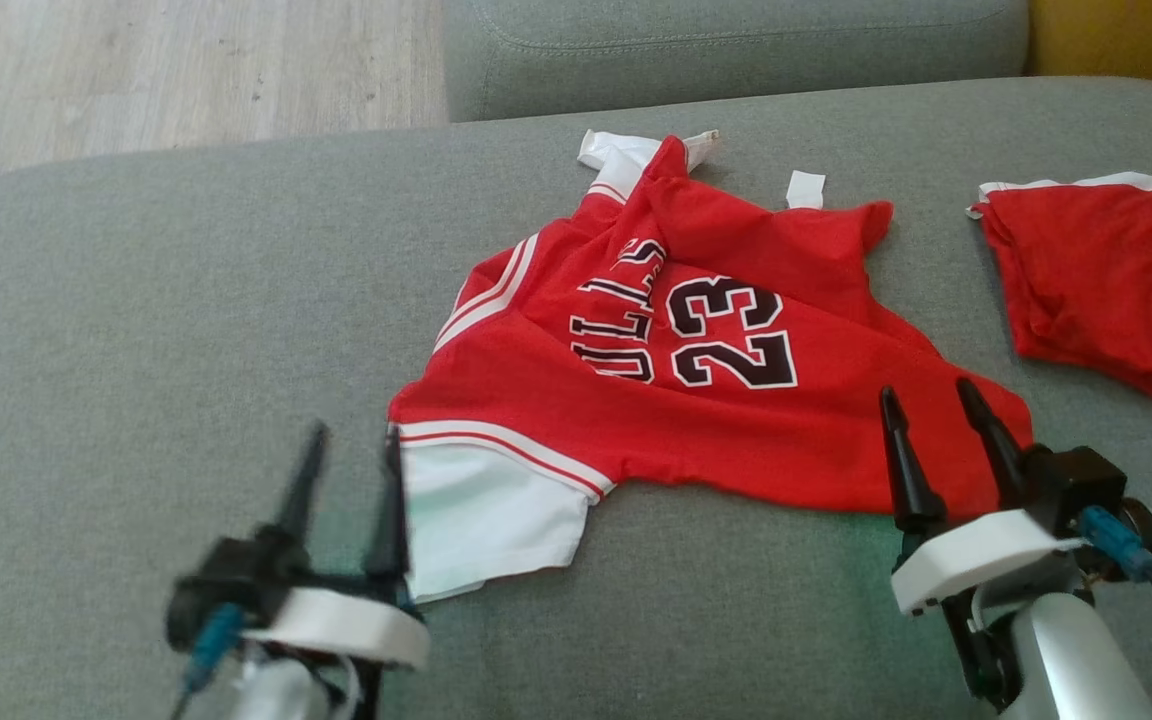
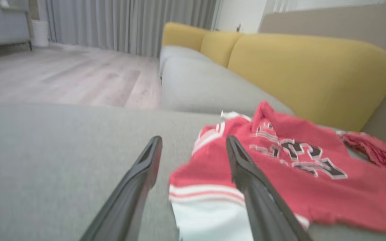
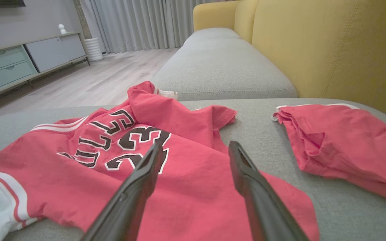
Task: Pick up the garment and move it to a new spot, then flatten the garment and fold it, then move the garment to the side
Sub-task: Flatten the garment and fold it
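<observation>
The garment (image 1: 696,400) is a red basketball jersey with white trim and the number 23. It lies crumpled on the grey sofa seat (image 1: 136,330), one white sleeve toward me. My left gripper (image 1: 354,432) stands open at the jersey's near left corner, beside the white sleeve (image 1: 481,515). My right gripper (image 1: 926,395) stands open over the jersey's near right hem, nothing between its fingers. In the left wrist view the jersey (image 2: 313,174) lies just beyond the open left gripper (image 2: 193,142). The right wrist view has the jersey (image 3: 79,167) under the open right gripper (image 3: 194,147).
A second red garment (image 1: 1106,280) lies folded at the seat's right side (image 3: 343,147). Yellow back cushions (image 3: 330,47) rise behind it. Another grey seat cushion (image 1: 736,50) adjoins at the far edge. Wooden floor (image 1: 166,70) lies beyond the seat's left edge.
</observation>
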